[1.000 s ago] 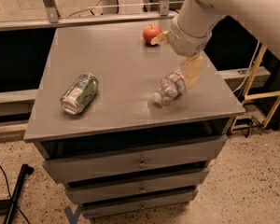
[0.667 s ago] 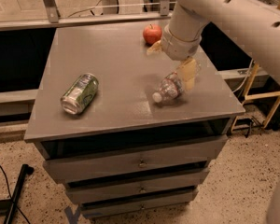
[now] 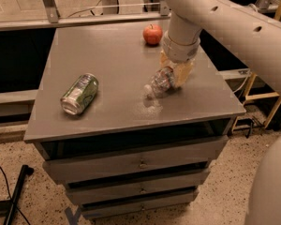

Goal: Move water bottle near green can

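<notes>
End effector (image 3: 174,76) toward right edge of tabletop (image 3: 107,50), closing on crinkled clear water bottle (image 3: 158,83), tilted down frontward. Open flat surface leftward to smooth green can (image 3: 79,93), lying near front-left corner. Round apple (image 3: 152,34) near back edge.

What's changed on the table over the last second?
The hand, at the butt end of the lying clear crinkled plastic water bottle, slid toward the green aluminium can, and the bottle shifted slightly that way too. Can and red apple stayed put.
</notes>
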{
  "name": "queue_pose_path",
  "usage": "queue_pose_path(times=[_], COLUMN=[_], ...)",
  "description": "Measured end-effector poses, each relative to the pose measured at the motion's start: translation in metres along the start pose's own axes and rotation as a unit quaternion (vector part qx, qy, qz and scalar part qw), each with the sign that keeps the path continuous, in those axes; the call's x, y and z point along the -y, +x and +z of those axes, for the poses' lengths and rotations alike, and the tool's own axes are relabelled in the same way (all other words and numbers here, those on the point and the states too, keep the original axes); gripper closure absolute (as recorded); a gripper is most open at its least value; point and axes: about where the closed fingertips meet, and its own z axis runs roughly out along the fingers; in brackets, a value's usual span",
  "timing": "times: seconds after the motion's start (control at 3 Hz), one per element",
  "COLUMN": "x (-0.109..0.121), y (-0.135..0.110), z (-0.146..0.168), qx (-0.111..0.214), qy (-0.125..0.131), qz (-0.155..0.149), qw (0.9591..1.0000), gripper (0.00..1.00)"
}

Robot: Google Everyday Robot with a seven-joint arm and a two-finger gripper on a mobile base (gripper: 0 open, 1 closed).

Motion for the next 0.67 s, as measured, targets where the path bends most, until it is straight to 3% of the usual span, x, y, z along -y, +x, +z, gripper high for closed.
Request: queue_pose_path(times=[0.33,0.67], x=[0.005,0.014], y=[0.002,-0.002], z=[-0.018,-0.075], qx=[-0.049,-0.075], qy=[0.035,0.126], qz=[0.015,0.021], qw=[0.9981,0.9889], gripper=[0.77,0.99])
